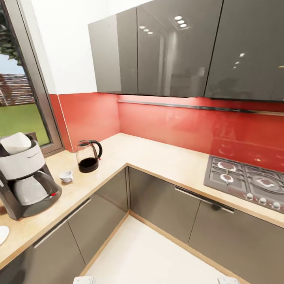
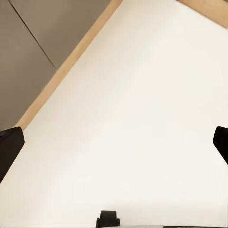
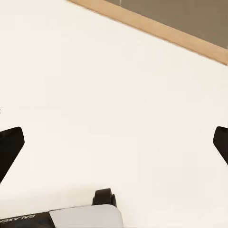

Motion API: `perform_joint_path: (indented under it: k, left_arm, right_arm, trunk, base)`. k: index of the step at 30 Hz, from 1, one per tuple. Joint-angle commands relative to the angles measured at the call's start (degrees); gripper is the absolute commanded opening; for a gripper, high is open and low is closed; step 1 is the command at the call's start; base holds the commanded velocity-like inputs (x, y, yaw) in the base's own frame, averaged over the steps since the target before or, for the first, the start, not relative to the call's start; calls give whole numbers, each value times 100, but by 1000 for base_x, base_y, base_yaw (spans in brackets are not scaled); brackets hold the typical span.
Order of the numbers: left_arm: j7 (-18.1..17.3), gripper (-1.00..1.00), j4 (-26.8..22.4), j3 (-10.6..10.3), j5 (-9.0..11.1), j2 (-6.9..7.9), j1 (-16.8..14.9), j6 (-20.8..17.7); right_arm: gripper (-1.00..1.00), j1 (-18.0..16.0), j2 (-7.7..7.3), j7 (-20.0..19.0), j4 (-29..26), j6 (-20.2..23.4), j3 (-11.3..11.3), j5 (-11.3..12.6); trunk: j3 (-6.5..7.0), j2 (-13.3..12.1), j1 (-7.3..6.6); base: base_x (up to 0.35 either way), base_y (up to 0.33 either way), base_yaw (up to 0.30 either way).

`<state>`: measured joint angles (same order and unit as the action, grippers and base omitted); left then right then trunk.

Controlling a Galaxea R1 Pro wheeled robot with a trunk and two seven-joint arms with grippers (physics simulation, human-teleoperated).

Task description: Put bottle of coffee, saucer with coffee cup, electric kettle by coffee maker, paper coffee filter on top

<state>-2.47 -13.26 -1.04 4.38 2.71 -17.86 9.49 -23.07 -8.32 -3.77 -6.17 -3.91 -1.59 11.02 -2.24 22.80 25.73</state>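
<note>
Both my grippers hang open and empty; beside the filter-topped coffee maker, the coffee cup needs its saucer next.

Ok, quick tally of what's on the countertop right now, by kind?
Coffee maker: 1, with a white paper filter on top
Electric kettle: 1
Coffee cup: 1
White saucer, partly cut off at the edge of the head view: 1
Total: 5 counting the filter
</note>
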Motion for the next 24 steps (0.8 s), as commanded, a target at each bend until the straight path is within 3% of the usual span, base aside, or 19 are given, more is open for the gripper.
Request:
perform_joint_path:
  k: [1, 11, 18, 21, 24]
  left_arm:
    - [-25, 100, 8, -11, 46, 1, -7, 18]
    - [-18, 100, 91, -7, 32, -1, -7, 24]
    - [21, 100, 212, -2, 34, 38, 7, -1]
    - [27, 100, 649, -2, 31, 85, 259, -1]
    - [27, 100, 874, -5, 40, 131, 777, 4]
  right_arm:
    - [100, -4, -3, -28, 12, -22, -17, 58]
    - [100, -4, -3, -28, 17, -22, -17, 58]
    - [100, -4, 4, -28, 19, -22, -17, 58]
    - [100, -4, 18, -28, 24, -22, -17, 51]
    - [100, -4, 31, -28, 73, -24, -17, 49]
  trunk:
    - [-13, 12, 6]
    - [-13, 12, 6]
    - [-13, 12, 6]
    - [-13, 12, 6]
    - [-13, 12, 6]
  base:
    - [237, -196, 275]
    - [234, -203, 275]
    - [53, -38, 275]
    - [3, -2, 275]
    - [1, -1, 275]
